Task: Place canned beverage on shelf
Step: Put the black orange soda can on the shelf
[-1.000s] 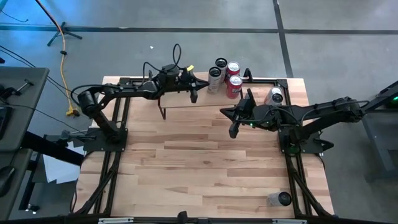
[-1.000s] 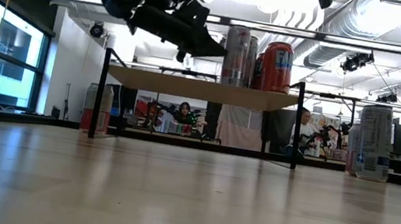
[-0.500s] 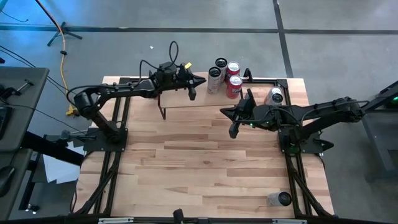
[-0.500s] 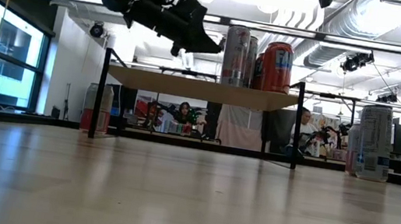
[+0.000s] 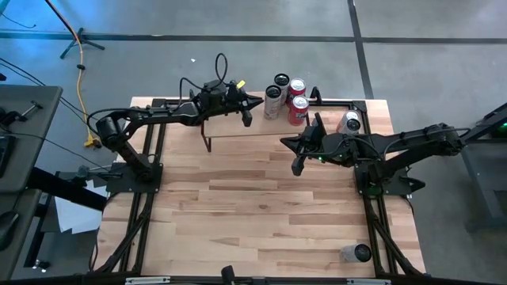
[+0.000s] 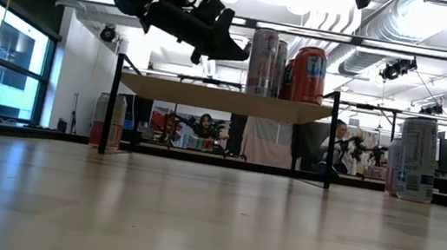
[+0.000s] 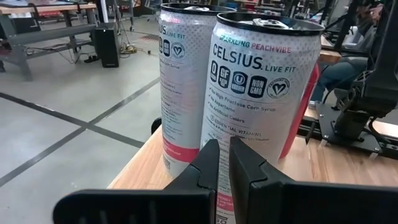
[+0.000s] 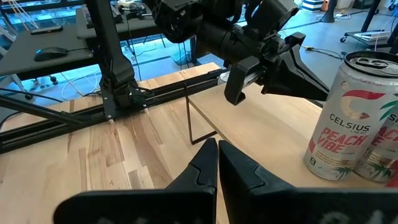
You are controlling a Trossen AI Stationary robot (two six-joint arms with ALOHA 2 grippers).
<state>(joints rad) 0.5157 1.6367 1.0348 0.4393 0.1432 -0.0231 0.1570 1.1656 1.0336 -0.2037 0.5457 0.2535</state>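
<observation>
Barely anything has shifted: my left claw [image 5: 255, 103] stays pinched shut over the shelf [image 5: 238, 127], holding nothing, just beside the cans [image 5: 274, 100]. From above, my right claw [image 5: 287, 143] hovers shut beside the shelf's end. Low down, four cans stand on the shelf [image 6: 227, 99], my left claw [image 6: 238, 55] just short of them. Left wrist: cans [image 7: 258, 93] loom close. Right wrist: shut fingers [image 8: 208, 163], two cans [image 8: 345, 124] upright on the plank.

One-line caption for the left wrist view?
Shut left gripper facing two white Celsius cans on the shelf.
</observation>
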